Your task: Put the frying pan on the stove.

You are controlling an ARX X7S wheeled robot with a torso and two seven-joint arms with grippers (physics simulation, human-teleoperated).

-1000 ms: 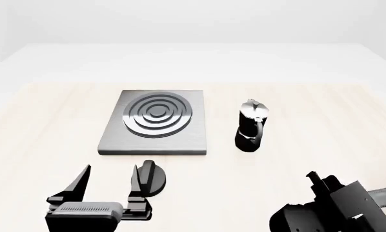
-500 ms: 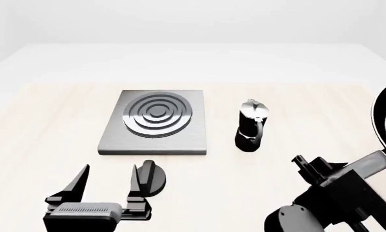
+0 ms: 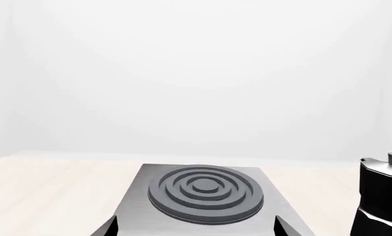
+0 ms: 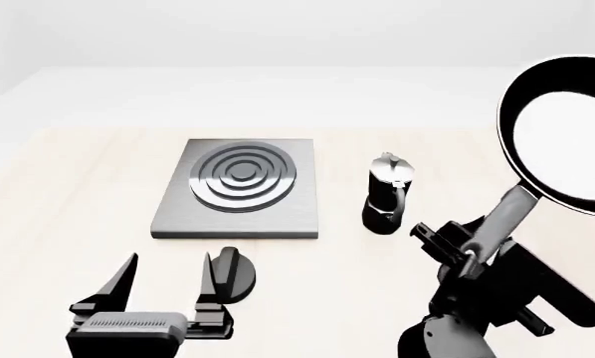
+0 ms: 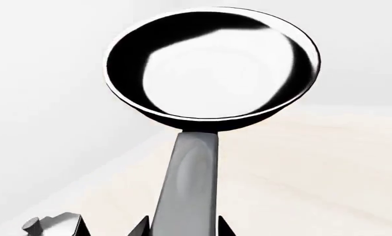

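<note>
Pan held up at the right, stove bare on the table.

Nearest the robot, the left gripper (image 4: 168,280) hovers low over the table (image 4: 59,201) with its fingers spread apart and nothing between them; a round black knob (image 4: 234,274) lies just beside its right finger. The right gripper (image 4: 473,248) pinches the handle of the pan (image 4: 566,134), which is raised off the table and tilted up, well to the right of everything else. Farther out, the moka pot (image 4: 387,195) stands upright just right of the stove (image 4: 241,188), whose ringed burner carries nothing.
</note>
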